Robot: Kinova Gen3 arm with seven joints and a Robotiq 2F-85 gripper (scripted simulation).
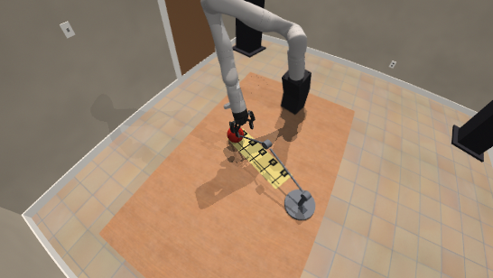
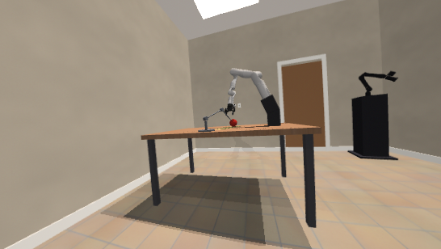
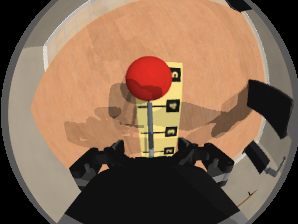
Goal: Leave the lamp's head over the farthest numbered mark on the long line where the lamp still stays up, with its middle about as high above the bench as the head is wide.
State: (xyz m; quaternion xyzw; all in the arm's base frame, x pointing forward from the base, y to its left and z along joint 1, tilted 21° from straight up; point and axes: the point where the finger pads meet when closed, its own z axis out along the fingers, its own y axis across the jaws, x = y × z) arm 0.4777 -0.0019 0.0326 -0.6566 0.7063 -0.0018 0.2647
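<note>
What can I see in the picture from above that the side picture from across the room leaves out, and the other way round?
Only the view from above shows the yellow strip with its line of square marks, the lamp's round grey base in full, and the tiled floor all round the bench. Only the side view shows the bench's dark legs, the skylight, and that the red lamp head sits very low, close to the bench top. Both show the pale arm, its open gripper just above the head, and the brown door.

Even overhead light, soft shadows, fisheye wrist view
</note>
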